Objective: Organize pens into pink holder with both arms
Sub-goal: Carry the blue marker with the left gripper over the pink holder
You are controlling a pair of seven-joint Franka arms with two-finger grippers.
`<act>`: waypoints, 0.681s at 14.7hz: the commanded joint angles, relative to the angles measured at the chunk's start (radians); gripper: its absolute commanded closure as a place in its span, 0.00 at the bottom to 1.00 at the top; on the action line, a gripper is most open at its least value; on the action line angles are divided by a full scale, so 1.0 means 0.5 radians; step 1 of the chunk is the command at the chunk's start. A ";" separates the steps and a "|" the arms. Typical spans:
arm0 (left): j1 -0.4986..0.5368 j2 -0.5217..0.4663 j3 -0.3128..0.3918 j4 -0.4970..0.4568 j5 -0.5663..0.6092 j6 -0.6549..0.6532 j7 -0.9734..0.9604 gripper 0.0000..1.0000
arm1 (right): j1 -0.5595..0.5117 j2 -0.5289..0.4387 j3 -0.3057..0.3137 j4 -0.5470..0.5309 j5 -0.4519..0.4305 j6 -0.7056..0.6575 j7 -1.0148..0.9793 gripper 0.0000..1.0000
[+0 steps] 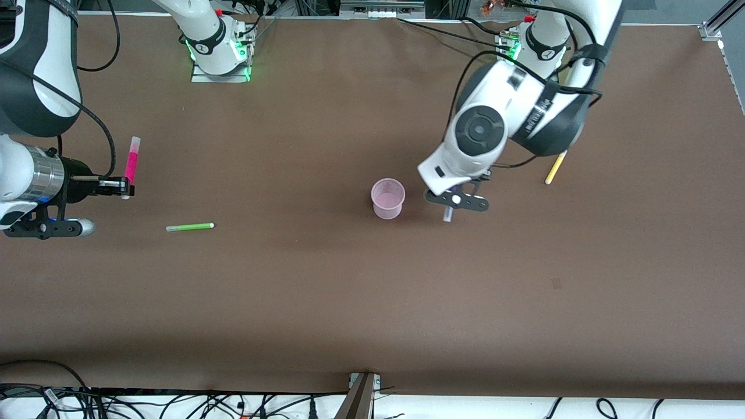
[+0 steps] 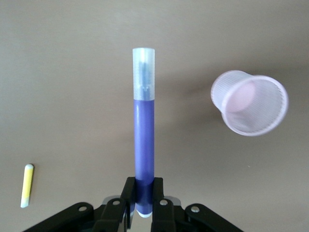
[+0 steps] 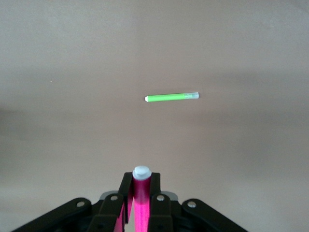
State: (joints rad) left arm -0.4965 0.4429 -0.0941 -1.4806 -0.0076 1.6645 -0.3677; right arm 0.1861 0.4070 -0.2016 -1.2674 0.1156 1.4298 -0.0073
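Note:
The pink holder (image 1: 388, 198) (image 2: 249, 102) stands upright mid-table. Beside it, toward the left arm's end, my left gripper (image 1: 449, 205) (image 2: 144, 195) hangs well above the table, shut on the dark purple pen (image 1: 447, 216) (image 2: 144, 140). The pen's pale cap points away from the jaws. At the right arm's end, my right gripper (image 1: 124, 187) (image 3: 141, 186) is shut on the magenta pen (image 1: 132, 164) (image 3: 141, 198), held above the table. The lime green pen (image 1: 190, 227) (image 3: 171, 97) lies flat close by, nearer the front camera. The yellow pen (image 1: 556, 167) (image 2: 27, 185) lies partly under the left arm's elbow.
A brown mat (image 1: 326, 291) covers the table. The arm bases (image 1: 220, 52) stand along the edge farthest from the front camera. Cables and a bracket (image 1: 361, 396) sit at the near edge.

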 commanded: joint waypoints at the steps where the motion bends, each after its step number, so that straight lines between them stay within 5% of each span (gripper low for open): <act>1: -0.114 0.007 0.029 0.044 0.055 -0.074 -0.019 1.00 | -0.001 -0.010 -0.002 0.031 -0.023 -0.046 -0.022 1.00; 7: -0.344 0.142 0.038 0.111 0.193 -0.165 -0.062 1.00 | -0.001 -0.010 -0.002 0.031 -0.023 -0.080 -0.019 1.00; 10: -0.418 0.295 0.047 0.307 0.202 -0.267 -0.071 1.00 | -0.004 -0.010 -0.002 0.031 -0.023 -0.089 -0.016 1.00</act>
State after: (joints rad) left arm -0.6714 0.5162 -0.0906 -1.4406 0.0708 1.5916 -0.3919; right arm 0.1859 0.4069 -0.2018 -1.2673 0.1156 1.4106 -0.0073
